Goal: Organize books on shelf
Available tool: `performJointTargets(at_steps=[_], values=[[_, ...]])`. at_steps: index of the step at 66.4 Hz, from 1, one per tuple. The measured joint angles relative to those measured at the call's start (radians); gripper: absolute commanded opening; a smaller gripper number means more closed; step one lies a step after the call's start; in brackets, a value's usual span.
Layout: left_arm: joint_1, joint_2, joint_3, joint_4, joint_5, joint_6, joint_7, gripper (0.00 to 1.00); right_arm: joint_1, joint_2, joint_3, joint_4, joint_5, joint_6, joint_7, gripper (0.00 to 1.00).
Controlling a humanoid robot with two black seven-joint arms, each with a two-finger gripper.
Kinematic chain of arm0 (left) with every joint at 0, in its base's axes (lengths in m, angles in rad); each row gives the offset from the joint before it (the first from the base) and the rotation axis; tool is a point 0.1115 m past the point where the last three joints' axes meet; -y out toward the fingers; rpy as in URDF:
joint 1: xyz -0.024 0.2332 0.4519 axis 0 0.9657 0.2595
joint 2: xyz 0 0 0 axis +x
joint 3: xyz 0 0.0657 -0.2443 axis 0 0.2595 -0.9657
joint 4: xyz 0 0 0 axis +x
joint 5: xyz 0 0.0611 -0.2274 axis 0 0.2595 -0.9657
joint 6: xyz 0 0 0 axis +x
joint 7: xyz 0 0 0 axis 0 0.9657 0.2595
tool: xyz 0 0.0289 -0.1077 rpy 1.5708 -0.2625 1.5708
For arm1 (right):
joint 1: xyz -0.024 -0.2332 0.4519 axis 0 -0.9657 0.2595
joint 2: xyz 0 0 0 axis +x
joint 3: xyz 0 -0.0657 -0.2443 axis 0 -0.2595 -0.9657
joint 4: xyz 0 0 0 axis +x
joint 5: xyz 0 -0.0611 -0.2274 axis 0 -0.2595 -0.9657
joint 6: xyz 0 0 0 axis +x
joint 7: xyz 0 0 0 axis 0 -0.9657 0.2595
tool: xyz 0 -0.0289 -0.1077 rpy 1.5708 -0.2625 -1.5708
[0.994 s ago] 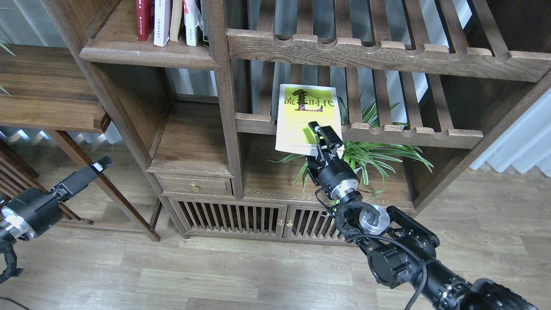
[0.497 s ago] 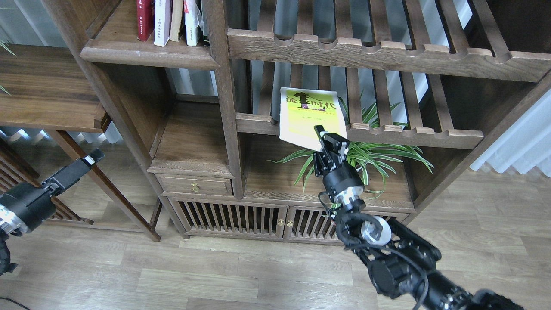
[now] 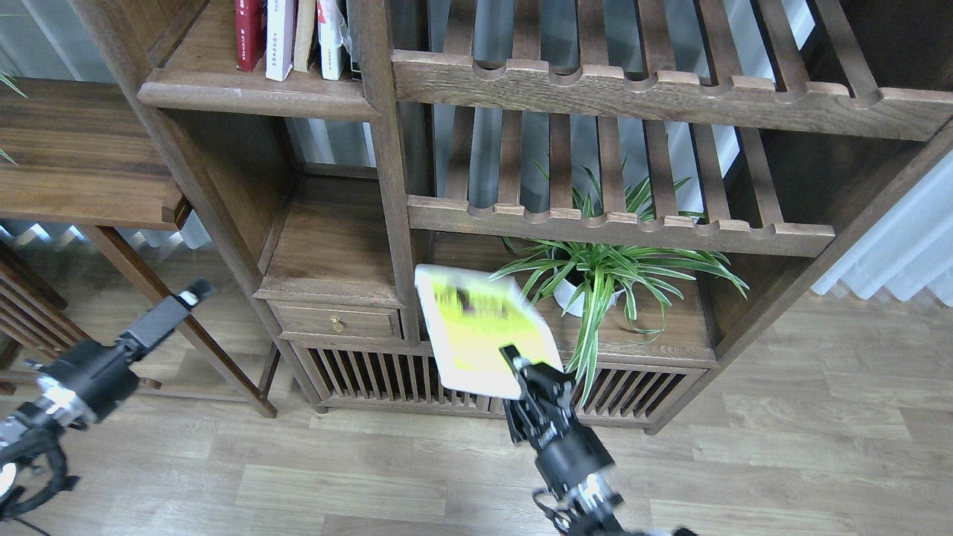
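One blurred yellow-green book (image 3: 484, 339), tilted, gripped by right pincer (image 3: 521, 372).

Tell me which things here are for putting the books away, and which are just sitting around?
For the job:
- yellow-green book, pinched at its lower corner by the right gripper
- solid wooden shelf with books standing on it
- left gripper, holding nothing

Just sitting around:
- spider plant
- slatted racks
- little drawer

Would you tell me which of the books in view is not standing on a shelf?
The yellow-green book, held in the right gripper in front of the cabinet; the other books stand upright on the top-left shelf.
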State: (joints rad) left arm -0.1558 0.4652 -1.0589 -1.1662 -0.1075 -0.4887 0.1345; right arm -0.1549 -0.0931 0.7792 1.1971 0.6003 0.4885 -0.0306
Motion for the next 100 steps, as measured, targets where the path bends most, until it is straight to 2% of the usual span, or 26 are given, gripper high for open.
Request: performJointTargets(at_steps=[7, 13, 19, 28, 35, 41, 71, 100], values=[[0.03, -0.064, 0.009, 0.009, -0.035, 0.0, -0.008, 1.0, -0.001, -0.012, -0.012, -0.001, -0.002, 0.0, -0.003, 0.04], [0.071, -0.165, 0.014, 0.023, -0.078, 0.0, -0.007, 1.0, 0.009, -0.012, -0.014, -0.004, -0.003, 0.0, -0.01, 0.04], [0.118, -0.201, 0.02, 0.023, -0.101, 0.0, -0.003, 1.0, 0.023, -0.012, -0.015, -0.005, -0.004, 0.0, -0.018, 0.04], [0.178, -0.136, 0.127, -0.047, -0.315, 0.0, 0.006, 1.0, 0.047, -0.009, -0.037, -0.005, -0.005, 0.0, -0.056, 0.04], [0.167, -0.048, 0.234, -0.118, -0.498, 0.0, 0.006, 1.0, 0.056, -0.009, -0.066, -0.005, -0.006, 0.0, -0.087, 0.04], [0.151, -0.022, 0.269, -0.142, -0.563, 0.0, 0.007, 1.0, 0.059, -0.01, -0.086, -0.007, -0.006, 0.0, -0.111, 0.04], [0.145, -0.016, 0.409, -0.146, -0.583, 0.0, 0.014, 1.0, 0.064, -0.004, -0.159, -0.006, -0.006, 0.0, -0.213, 0.04], [0.155, -0.057, 0.494, -0.135, -0.58, 0.0, 0.014, 1.0, 0.056, -0.004, -0.227, -0.004, -0.018, 0.0, -0.246, 0.04]])
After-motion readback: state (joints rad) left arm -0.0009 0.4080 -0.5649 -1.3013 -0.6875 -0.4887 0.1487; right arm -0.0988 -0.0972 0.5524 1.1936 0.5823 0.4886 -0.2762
